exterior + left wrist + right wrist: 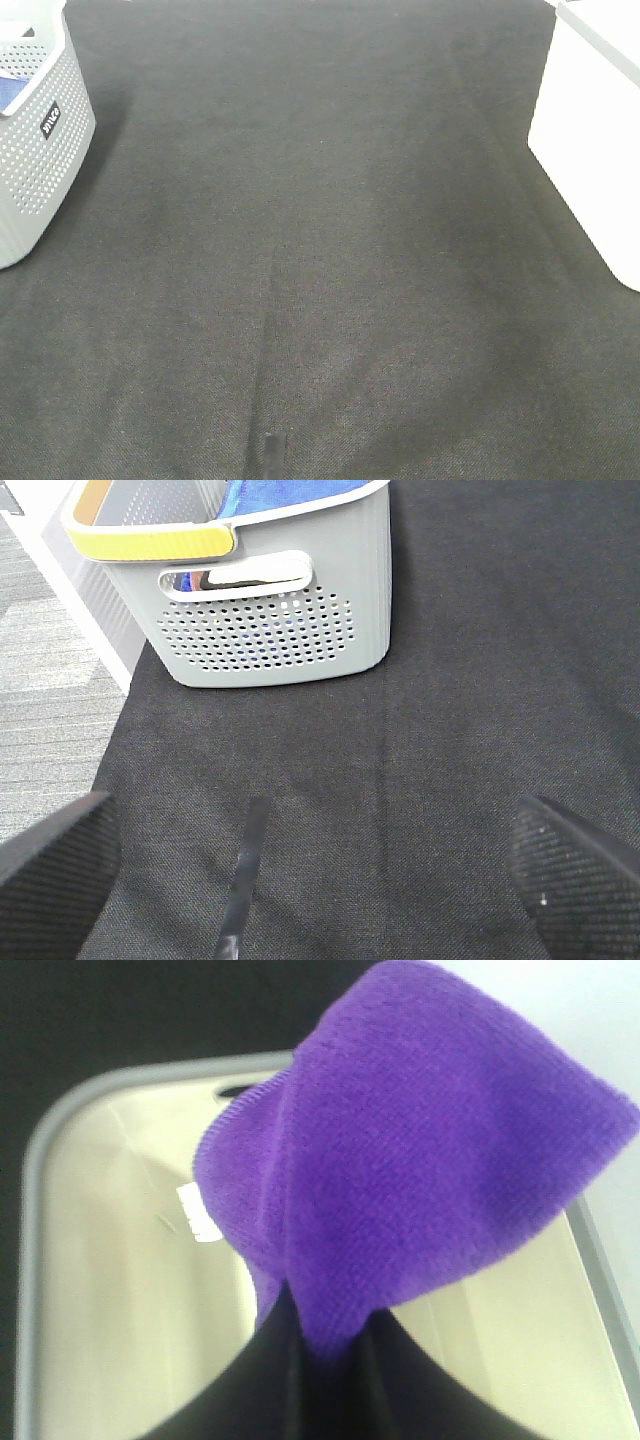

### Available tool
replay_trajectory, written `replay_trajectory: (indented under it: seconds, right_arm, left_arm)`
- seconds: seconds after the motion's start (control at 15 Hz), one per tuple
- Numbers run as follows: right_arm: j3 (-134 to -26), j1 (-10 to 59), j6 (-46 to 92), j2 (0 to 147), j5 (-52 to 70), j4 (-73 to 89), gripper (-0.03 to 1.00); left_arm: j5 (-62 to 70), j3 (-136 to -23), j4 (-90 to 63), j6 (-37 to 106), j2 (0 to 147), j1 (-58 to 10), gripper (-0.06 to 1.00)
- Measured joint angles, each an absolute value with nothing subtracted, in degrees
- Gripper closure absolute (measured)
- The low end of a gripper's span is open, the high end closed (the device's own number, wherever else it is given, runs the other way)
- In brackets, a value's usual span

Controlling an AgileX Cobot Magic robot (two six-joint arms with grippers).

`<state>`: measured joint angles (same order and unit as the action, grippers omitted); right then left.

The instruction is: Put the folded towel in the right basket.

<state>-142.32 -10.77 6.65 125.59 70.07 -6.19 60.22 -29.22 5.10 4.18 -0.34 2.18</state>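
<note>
In the right wrist view my right gripper (325, 1350) is shut on a folded purple towel (420, 1150) and holds it hanging over the open right basket (32, 1220), which has a grey rim and a pale inside. A small white tag (197, 1212) shows on the towel's edge. In the high view the right basket (590, 130) is a white box at the right edge, and neither gripper nor the towel shows there. In the left wrist view my left gripper (320, 880) is open and empty, well above the black cloth.
A grey perforated basket (40, 150) stands at the far left on the black cloth (320, 260). It also shows in the left wrist view (270, 630), with a yellow handle (150, 542) and a blue cloth (270, 498) inside. Grey floor (50, 700) lies beyond the table's left edge.
</note>
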Motion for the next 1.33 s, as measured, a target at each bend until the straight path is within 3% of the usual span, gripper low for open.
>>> replay_trajectory:
  seconds: [0.13,0.27,0.47,0.53,0.87,1.2,1.27,1.33]
  right_arm:
    - [-139.34,-10.89,6.65,125.59,70.19,-7.05,0.92]
    - [-135.85,-10.89,6.65,125.59,70.19,-7.28,0.83]
    - [-132.35,-10.89,5.67,125.59,70.13,-7.79,0.14]
    - [-132.24,-10.89,5.39,125.59,70.13,-7.56,0.06]
    - [-132.18,-10.08,4.24,122.33,70.13,-1.66,-0.01]
    - [-130.35,-3.44,3.72,116.6,70.13,2.98,-0.01]
    - [-127.48,-3.44,3.61,113.22,70.02,2.98,-0.01]
    - [-115.51,-3.44,3.61,103.13,69.73,2.41,-0.01]
  left_arm:
    - [60.22,-29.22,5.1,4.18,-0.34,2.18,-0.05]
    - [60.22,-29.22,5.1,4.18,-0.34,2.18,-0.05]
    - [60.22,-29.22,4.93,4.18,-0.34,2.18,-0.05]
    - [60.22,-29.22,4.87,4.18,-0.34,2.18,-0.05]
    - [60.22,-29.22,4.87,4.18,-0.34,2.18,-0.05]
    - [60.22,-29.22,4.93,4.18,-0.34,2.18,-0.05]
    - [60.22,-29.22,4.93,4.18,-0.34,2.18,-0.05]
    - [60.22,-29.22,4.93,4.18,-0.34,2.18,-0.05]
